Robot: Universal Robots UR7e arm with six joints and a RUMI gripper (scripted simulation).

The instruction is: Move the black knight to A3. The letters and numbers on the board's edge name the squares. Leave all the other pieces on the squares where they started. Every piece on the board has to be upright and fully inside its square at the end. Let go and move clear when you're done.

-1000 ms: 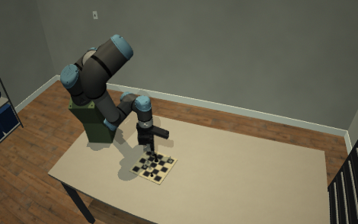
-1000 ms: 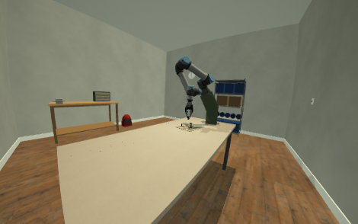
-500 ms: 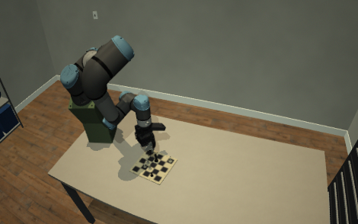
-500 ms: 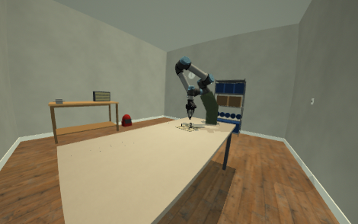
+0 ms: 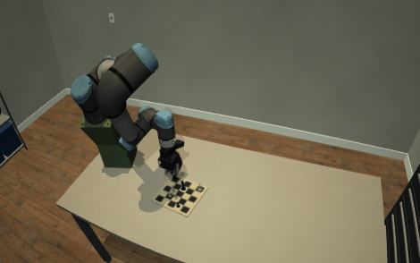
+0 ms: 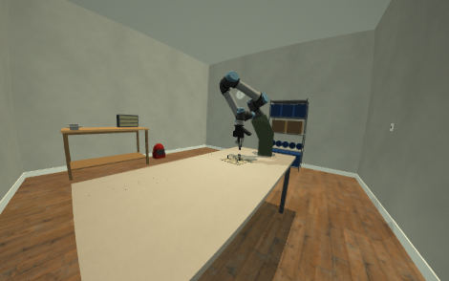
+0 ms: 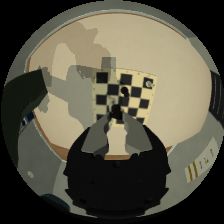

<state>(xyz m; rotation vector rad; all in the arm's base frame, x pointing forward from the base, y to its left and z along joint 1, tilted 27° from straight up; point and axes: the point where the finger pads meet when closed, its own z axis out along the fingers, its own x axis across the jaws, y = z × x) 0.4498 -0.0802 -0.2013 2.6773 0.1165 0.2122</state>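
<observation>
Knight (image 7: 116,111) clamped in the jaws, off the board.
We see the gripper (image 5: 175,172) hanging above the near edge of the board (image 5: 195,203), knight held between its fingers over the squares. Other pieces stand on the board; the desk (image 5: 286,210) carries it near the green pedestal (image 5: 112,152).

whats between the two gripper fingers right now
A small black chess piece, presumably the black knight, sits clamped between the grey fingers, above the chessboard, in the wrist view.

The gripper (image 5: 175,172) holds a dark piece above the chessboard (image 5: 193,203).
</observation>
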